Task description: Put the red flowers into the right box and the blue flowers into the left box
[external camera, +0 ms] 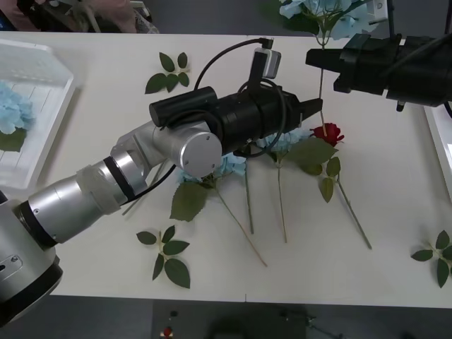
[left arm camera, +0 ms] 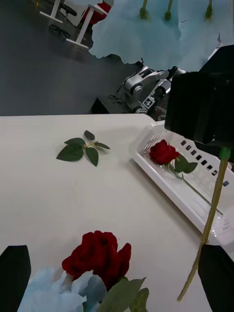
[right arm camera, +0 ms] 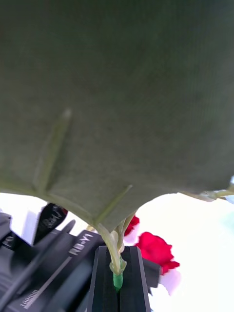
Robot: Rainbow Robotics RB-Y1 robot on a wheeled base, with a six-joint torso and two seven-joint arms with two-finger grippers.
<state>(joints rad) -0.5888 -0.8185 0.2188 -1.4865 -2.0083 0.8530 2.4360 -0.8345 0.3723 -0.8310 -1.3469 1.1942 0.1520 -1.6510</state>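
1. The right gripper [external camera: 316, 58] hangs above the far-right part of the white bench [external camera: 92, 120]. Its jaws are clenched on the thin green stem of a blue flower [external camera: 311, 10], w/ the pale-blue head up at the far edge of the front view and the stem hanging down toward the bench.
2. In the right wrist view the two black fingers [right arm camera: 105, 282] press together around that stem, and a big green leaf [right arm camera: 117, 97] is very close to the lens.
3. The left gripper [external camera: 318, 106] is stretched across the middle of the bench, its tips just beside the hanging stem. Its jaws are released: in the left wrist view the black fingertips [left arm camera: 14, 273] stand apart at the two corners, and the stem hangs near one of them.
4. One red flower [external camera: 327, 133] lies on the bench just under the left gripper's tips, its stem running toward the near edge.
5. More blue flowers [external camera: 229, 166] lie on the bench partly under the left arm, approx. in the middle, stems toward the near edge.
6. The left box [external camera: 42, 106] sits at the left edge of the bench and has a blue flower head [external camera: 13, 106] inside.
7. The right box [left arm camera: 175, 190] is at the right edge; in the left wrist view a red rose [left arm camera: 163, 152] lies in it.
8. Loose leaf sprigs [external camera: 168, 258] lie near the front, at the far side and at the right.
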